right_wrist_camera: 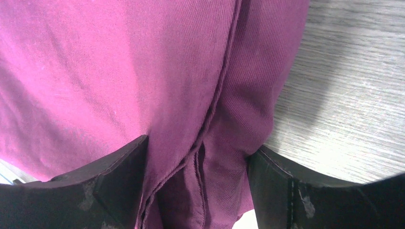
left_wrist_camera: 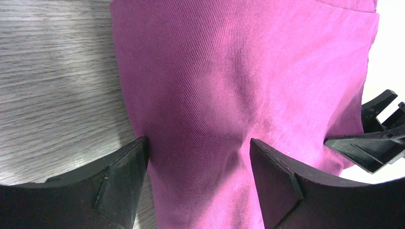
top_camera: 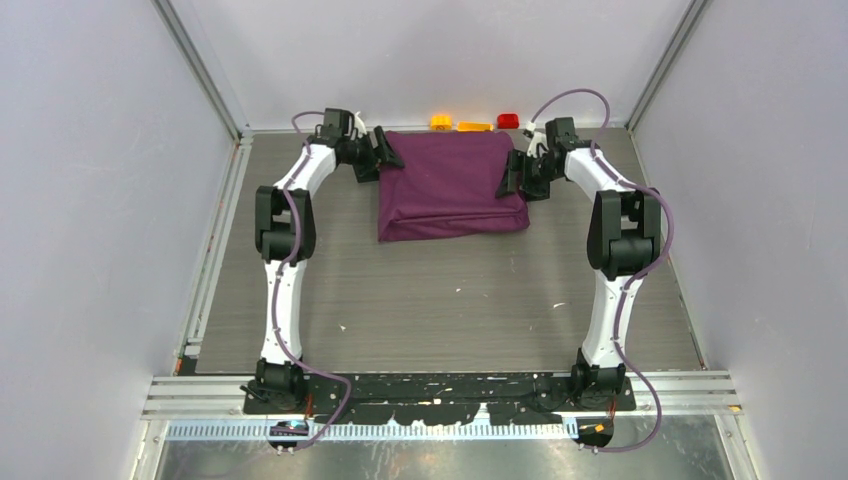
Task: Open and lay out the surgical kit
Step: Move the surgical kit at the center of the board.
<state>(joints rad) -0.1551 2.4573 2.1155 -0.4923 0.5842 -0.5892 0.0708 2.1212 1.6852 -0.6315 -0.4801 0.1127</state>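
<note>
Cloth (top_camera: 452, 185): L gripper (top_camera: 387, 154) & R gripper (top_camera: 513, 177) stretched to its sides, jaws wide.

cloth (top_camera: 452, 185): on table (top_camera: 450, 300), far centre | bricks (top_camera: 474, 124): behind cloth, at wall

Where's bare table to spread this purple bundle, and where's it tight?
Free: the strip of table between the cloth bundle and the arm bases. Crowded: the far end, left gripper and right gripper flanking the bundle, toy bricks behind it.

Purple cloth (left_wrist_camera: 229, 95): matt, fine twill weave, stitched hem; table (top_camera: 450, 300): grey wood-grain, matt; jaws: black matt plastic
</note>
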